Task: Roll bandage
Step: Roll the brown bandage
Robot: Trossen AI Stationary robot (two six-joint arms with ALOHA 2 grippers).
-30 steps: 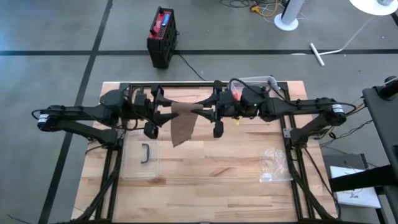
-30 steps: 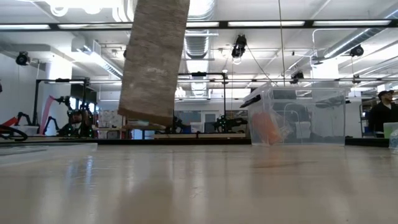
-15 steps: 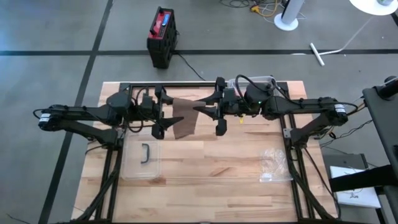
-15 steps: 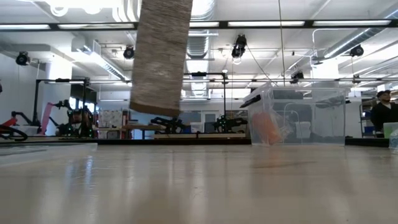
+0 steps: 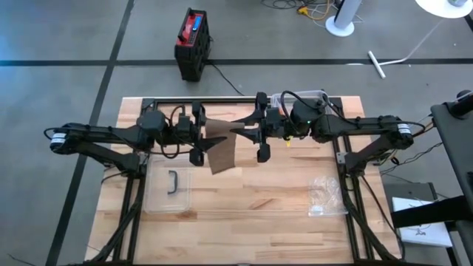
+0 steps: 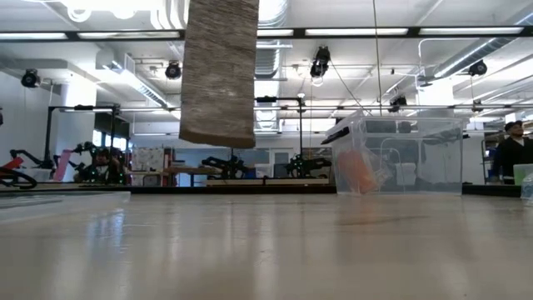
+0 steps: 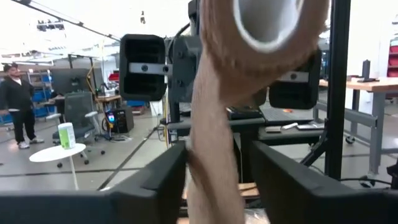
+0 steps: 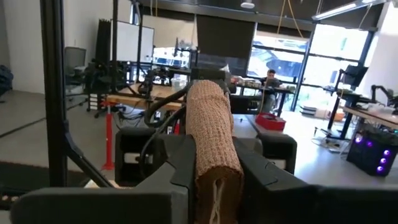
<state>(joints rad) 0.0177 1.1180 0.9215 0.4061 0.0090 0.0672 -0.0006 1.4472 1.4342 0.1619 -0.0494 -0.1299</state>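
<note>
The tan bandage (image 5: 222,148) is a roll on a white core (image 7: 273,15), held in the air over the table's far middle. Its loose strip (image 6: 219,75) hangs down from the roll, and the strip's lower end (image 6: 218,137) is clear of the table. My right gripper (image 5: 242,133) comes from the right and is shut on the roll (image 8: 211,124). My left gripper (image 7: 217,180) faces it from the left and is open. The strip (image 7: 211,162) passes down between the left fingers, with a gap showing beside one finger. My right gripper pinches the bandage roll between its two fingers, which lie along the roll's sides (image 8: 205,174). The fingers come about level from the table's right. The roll sticks out past the fingertips toward the left arm. It is lifted clear, with the strip hanging slack below it.
A clear plastic lid with a dark handle (image 5: 174,185) lies near the left arm's base. A crumpled clear bag (image 5: 325,196) lies at the near right. A clear bin (image 6: 400,154) holding something orange stands at the far edge. Bare wood lies in the near middle.
My left gripper has moved toward the table's right, closer to the right gripper and the roll. The hanging strip slanted a second ago. Its lower end has swung toward the right, and it now hangs nearly straight down. My right gripper has stayed in place.
</note>
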